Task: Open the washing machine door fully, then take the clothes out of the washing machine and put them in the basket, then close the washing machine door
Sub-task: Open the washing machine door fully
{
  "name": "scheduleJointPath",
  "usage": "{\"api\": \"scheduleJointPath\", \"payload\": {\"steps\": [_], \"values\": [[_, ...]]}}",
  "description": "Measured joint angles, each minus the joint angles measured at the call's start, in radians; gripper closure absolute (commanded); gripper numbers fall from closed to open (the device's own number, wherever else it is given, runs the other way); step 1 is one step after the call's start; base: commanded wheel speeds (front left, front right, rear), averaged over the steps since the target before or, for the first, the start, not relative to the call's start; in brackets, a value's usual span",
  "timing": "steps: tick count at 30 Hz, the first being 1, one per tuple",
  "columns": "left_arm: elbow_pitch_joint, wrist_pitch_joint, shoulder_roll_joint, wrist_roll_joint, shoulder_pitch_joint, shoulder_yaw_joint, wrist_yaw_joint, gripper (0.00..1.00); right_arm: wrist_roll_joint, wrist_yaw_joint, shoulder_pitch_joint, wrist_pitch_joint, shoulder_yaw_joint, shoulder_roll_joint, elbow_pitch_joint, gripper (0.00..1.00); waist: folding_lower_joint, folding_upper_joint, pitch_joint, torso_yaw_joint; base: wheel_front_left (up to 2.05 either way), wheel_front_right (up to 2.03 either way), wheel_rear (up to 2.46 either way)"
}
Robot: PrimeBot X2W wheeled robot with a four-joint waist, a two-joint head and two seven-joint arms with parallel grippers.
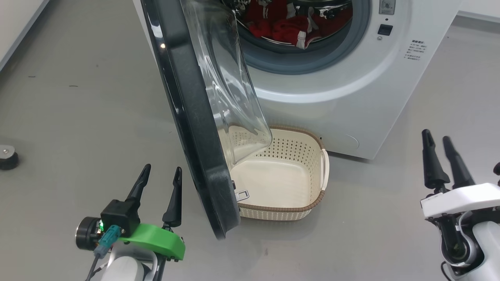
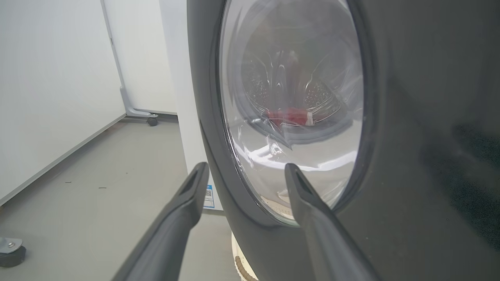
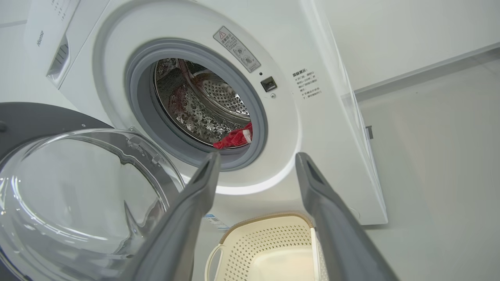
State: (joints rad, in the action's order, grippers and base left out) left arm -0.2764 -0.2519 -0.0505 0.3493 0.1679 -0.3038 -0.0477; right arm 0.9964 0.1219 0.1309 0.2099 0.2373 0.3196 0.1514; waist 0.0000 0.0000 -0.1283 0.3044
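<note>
The white washing machine (image 1: 336,97) stands ahead with its door (image 1: 191,117) swung out about halfway toward me, glass bowl facing right. Red clothes (image 1: 285,27) with white trim lie in the steel drum, also seen as clothes (image 3: 234,137) at the drum's lip. The cream basket (image 1: 308,207) sits empty on the floor under the door, partly hidden by it. My left gripper (image 1: 161,171) is open just left of the door's black rim (image 2: 410,117), which looms close in the left wrist view. My right gripper (image 1: 436,137) is open at the lower right, apart from everything.
Grey floor lies all around. A small black caster-like part (image 1: 8,156) sits at the far left. White wall panels (image 2: 58,97) with a wheeled foot (image 2: 151,121) stand to the left of the machine. The basket (image 3: 269,249) shows between the right gripper's fingers (image 3: 183,218).
</note>
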Motion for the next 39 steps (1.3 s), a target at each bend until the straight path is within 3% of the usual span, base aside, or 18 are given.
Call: {"api": "scheduleJointPath", "payload": {"steps": [4,13,19,28,39], "values": [[0.0,0.0,0.0,0.0,0.0,0.0,0.0,0.0,-0.153,-0.009,-0.003,0.077,0.006,0.033,-0.002,0.0,0.0,0.0,0.002,-0.001,0.0,0.0,0.0],[0.0,0.0,0.0,0.003,-0.001,0.001,-0.001,0.0,-0.416,-0.14,-0.016,0.055,0.027,0.052,-0.02,0.0,0.0,0.0,0.002,-0.004,0.0,0.0,0.0],[0.0,0.0,0.0,0.003,-0.002,0.001,-0.001,0.0,-0.489,-0.187,-0.045,0.051,0.037,0.006,-0.016,0.0,0.0,0.0,0.0,-0.006,0.0,0.0,0.0],[-0.002,0.0,0.0,0.009,-0.002,0.001,-0.001,0.0,-0.514,-0.204,-0.086,0.051,0.026,-0.067,-0.012,0.0,0.0,0.0,0.003,-0.005,0.0,0.0,0.0],[-0.006,0.0,0.0,0.01,-0.004,0.0,-0.006,0.0,-0.557,-0.205,-0.1,0.051,0.022,-0.104,-0.003,0.0,0.0,0.0,0.007,-0.003,0.0,0.0,0.0]]}}
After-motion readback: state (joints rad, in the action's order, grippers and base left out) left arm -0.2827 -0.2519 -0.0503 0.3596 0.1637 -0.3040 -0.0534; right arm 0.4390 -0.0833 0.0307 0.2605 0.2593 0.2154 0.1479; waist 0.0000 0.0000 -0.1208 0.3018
